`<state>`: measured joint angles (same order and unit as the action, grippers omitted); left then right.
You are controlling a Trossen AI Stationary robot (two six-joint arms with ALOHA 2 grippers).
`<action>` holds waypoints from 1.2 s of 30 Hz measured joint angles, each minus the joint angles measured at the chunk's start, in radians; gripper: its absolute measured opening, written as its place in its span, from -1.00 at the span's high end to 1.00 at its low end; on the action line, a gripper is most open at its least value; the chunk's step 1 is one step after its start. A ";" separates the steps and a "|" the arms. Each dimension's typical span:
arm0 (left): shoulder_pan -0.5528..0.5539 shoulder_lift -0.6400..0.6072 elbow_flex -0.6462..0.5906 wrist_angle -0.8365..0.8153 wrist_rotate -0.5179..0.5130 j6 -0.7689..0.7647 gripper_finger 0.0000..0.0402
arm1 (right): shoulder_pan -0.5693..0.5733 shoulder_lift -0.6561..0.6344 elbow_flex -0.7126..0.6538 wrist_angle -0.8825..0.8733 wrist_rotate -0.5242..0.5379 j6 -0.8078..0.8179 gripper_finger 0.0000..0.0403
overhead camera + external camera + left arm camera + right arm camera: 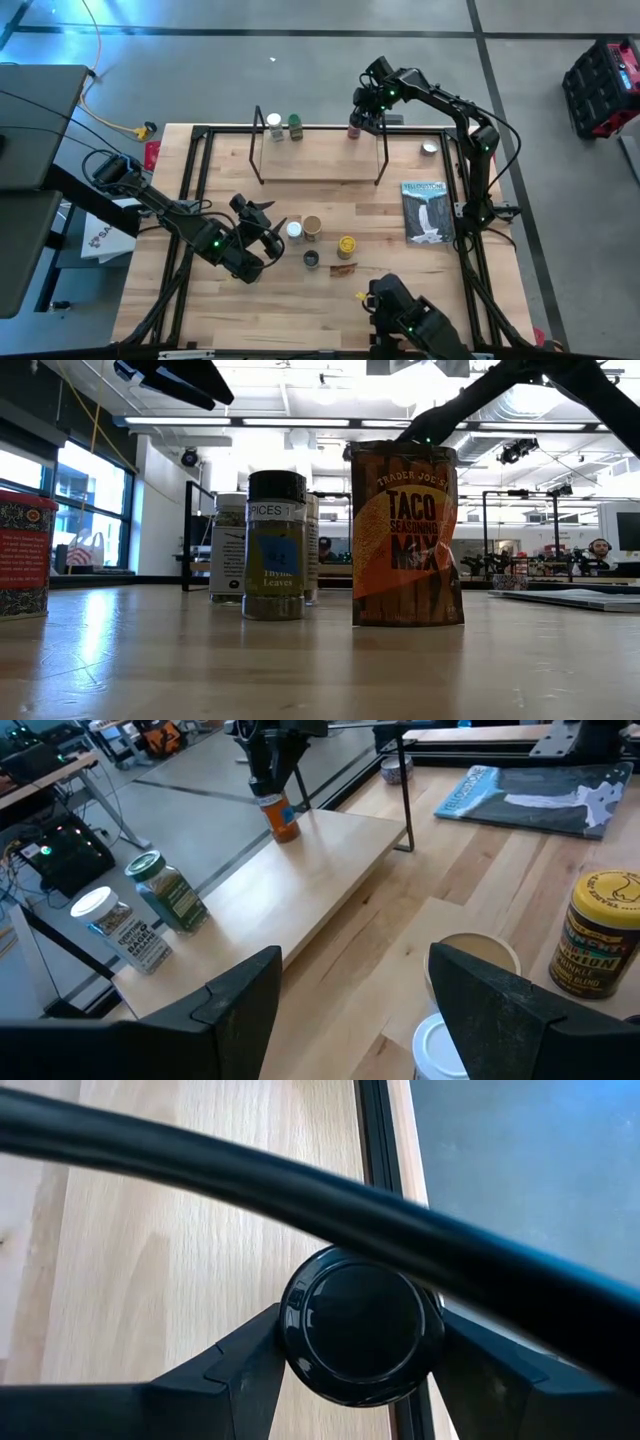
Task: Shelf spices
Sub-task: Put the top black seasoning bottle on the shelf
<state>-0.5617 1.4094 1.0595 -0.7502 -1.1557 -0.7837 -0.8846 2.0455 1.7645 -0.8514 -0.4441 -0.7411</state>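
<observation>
**Right gripper at a jar on the shelf; left gripper open over the table**

Left gripper (262, 222) hangs open, holding nothing, beside the white-capped jar (294, 230), tan-lidded jar (313, 227) and yellow jar (346, 246) on the table. Farther back, the right gripper (362, 120) stands over an orange jar (283, 820) with a black cap, upright at the shelf's (320, 165) right end; its fingers flank the cap, but contact cannot be told. A white jar (274, 126) and green jar (295, 126) stand at the left end.
</observation>
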 joint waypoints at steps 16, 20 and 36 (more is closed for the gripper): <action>0.000 0.000 0.000 0.007 0.026 0.000 -0.23 | 0.010 -0.010 0.029 -0.057 0.024 0.012 -0.29; 0.000 0.000 0.000 0.007 0.027 0.001 -0.23 | 0.015 -0.010 0.029 -0.065 0.026 0.002 -0.31; 0.000 0.000 0.000 0.007 0.028 0.002 -0.23 | 0.017 -0.104 0.030 -0.051 0.135 -0.025 -0.31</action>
<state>-0.5617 1.4097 1.0599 -0.7427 -1.1275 -0.7822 -0.8677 1.9415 1.7943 -0.9023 -0.3090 -0.7664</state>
